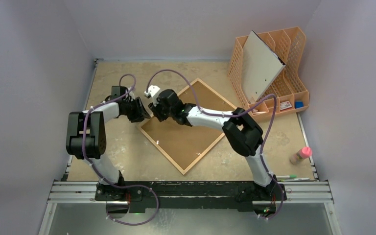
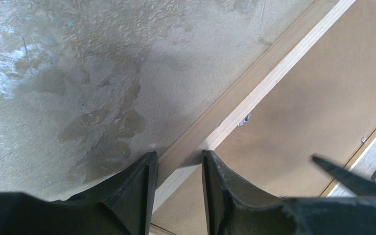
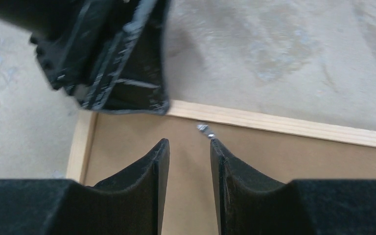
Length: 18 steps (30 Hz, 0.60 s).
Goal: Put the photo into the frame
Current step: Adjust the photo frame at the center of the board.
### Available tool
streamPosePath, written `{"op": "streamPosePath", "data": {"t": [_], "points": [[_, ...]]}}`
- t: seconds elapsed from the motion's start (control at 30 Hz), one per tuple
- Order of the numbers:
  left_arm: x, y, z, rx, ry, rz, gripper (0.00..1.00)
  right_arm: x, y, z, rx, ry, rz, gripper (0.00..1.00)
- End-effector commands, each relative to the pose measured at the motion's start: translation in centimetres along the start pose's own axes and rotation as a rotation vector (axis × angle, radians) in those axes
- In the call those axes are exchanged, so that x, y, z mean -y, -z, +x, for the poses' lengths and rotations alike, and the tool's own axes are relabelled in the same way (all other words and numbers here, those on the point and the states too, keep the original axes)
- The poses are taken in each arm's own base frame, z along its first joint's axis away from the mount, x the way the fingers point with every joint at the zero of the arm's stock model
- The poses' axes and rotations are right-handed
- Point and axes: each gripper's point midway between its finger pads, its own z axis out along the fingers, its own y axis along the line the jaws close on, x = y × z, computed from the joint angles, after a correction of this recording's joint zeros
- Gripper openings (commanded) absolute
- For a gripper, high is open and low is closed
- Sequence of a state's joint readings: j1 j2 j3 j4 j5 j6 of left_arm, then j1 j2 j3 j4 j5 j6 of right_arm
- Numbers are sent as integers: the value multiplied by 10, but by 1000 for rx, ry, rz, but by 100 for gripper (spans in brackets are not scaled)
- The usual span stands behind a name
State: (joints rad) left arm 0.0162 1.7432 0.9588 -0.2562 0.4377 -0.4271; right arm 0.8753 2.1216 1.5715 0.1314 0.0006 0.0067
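Left pincer (image 2: 177,155) straddles a rail of the large thin light-wood picture frame (image 2: 269,73); whether it pinches, I cannot tell. Right pincer (image 3: 186,142), fingers apart and empty, hovers over the brown hardboard backing panel (image 3: 274,161). The frame lies backing-up at centre, both pincers at its ten o'clock edge. The photo is not visible. Probably stiff but fragile: hold the wooden rail, not the backing.

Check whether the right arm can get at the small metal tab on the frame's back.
Probably yes. The right gripper is open over the backing panel, with the tab just beyond its fingertips and nothing between. The left gripper sits close at the frame corner, though.
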Motion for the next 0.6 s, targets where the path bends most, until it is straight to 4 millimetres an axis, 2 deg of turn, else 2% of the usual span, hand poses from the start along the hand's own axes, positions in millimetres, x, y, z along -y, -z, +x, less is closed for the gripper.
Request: {"op": "streamPosePath", "data": {"t": [0.0,0.27,0.47,0.57], "points": [[-6,-6,11,-50,17,-27,37,-1,-11,0,3,146,69,39],[-30,-10,24,-115,49,-150,32,10,-19,13,-53,193,179,41],[-30,-12,28,-128,63,-140,30,16,-22,21,-71,180,215,39],[-30,-12,29,-134,64,-140,29,14,-24,19,-58,160,211,38]]}}
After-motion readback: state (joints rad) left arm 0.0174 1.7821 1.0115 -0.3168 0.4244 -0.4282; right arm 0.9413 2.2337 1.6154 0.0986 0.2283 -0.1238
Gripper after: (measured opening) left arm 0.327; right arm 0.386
